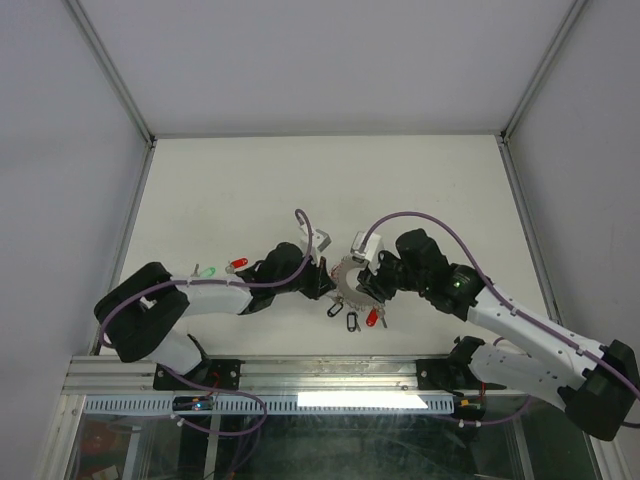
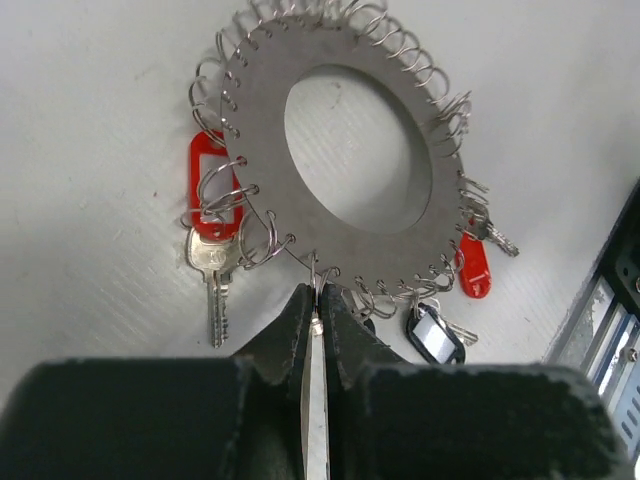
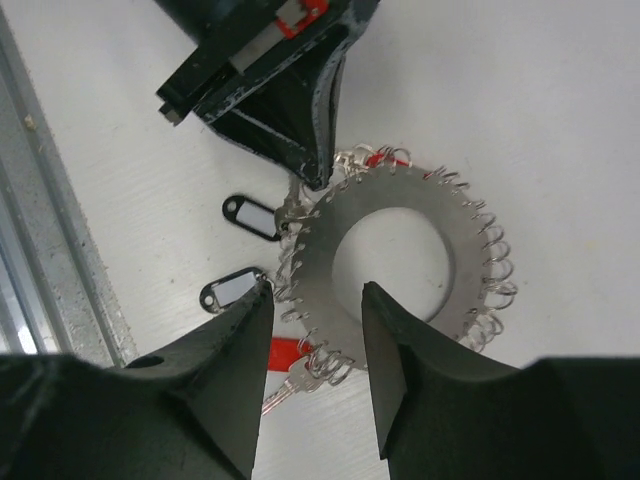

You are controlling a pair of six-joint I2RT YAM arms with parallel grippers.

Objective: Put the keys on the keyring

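The keyring (image 1: 348, 277) — a flat grey plate with a round hole and wire loops all around its rim — is seen lying on the white table (image 1: 300, 190), toward the near edge and between the two arms. In the left wrist view, the left gripper (image 2: 316, 305) is closed at the ring's 6 o'clock, its jaws pinched together on one wire loop. In that same view a red tag (image 2: 213, 180) with a silvery key (image 2: 213, 285) is attached at 9 o'clock, a second red tag (image 2: 473, 272) at 4 o'clock and a black tag (image 2: 430, 335) at 5 o'clock. In the right wrist view, the right gripper (image 3: 317, 300) is held open at the plate's 7 o'clock. One finger is outside the rim and the other over the hole, with the band between them — contact cannot be made out. From above, a green-headed key (image 1: 207, 270) and a red-headed key (image 1: 238, 264) are seen at the ring's 9 o'clock, well apart from it, at the far edge of the left forearm (image 1: 215, 293).
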